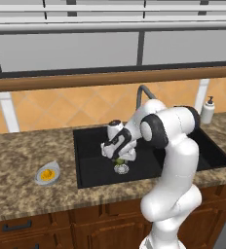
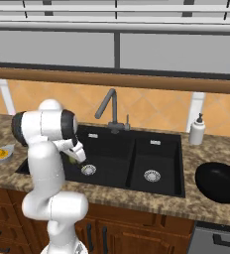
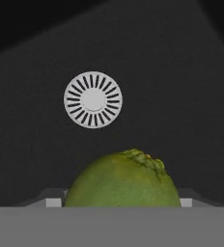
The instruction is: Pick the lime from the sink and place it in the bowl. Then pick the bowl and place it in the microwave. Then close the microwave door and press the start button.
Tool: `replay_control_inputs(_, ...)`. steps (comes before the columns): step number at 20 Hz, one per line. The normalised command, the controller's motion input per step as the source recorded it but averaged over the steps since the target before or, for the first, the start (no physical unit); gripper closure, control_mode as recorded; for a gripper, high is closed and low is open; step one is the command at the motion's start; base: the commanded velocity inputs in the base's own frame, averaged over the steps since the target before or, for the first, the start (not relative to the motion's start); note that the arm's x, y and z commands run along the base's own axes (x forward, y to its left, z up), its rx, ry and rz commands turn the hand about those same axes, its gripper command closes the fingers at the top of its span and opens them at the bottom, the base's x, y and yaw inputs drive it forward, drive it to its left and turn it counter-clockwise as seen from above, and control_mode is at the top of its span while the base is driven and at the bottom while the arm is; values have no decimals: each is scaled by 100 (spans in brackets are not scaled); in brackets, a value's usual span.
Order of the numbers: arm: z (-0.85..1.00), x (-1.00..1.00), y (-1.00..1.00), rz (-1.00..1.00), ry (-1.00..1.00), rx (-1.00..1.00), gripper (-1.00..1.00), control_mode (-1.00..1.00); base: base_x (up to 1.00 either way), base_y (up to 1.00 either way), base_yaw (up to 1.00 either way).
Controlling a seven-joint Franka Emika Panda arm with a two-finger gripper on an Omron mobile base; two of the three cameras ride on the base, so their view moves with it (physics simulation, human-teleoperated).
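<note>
Bowl [image 1: 47, 173] sits on counter [image 1: 17, 155], at 9 o'clock of sink [image 1: 93, 168]. Step 1 in hand: gripper [image 1: 118, 159] down in wide basin, jaws clamped on lime [image 3: 123, 181], drain [image 3: 93, 100] at 12 o'clock. Next: lift clear, carry to bowl w/o slip.

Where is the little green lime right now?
The lime is down in the wide basin of the black sink, between the gripper's fingers and right beside the round steel drain.
</note>
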Motion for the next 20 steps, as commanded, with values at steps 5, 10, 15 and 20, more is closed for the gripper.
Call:
replay_control_inputs(5, 100, -44, -31, 0, -4, 0, 100, -100, 0, 0, 0)
replay_control_inputs(10, 100, -87, -35, 0, -1, 7, 100, -100, 0, 0, 0)
replay_control_inputs(15, 44, -100, -65, 0, -2, 19, 100, -100, 0, 0, 0)
replay_control_inputs(20, 11, -100, -98, 0, -11, 23, 100, -100, 0, 0, 0)
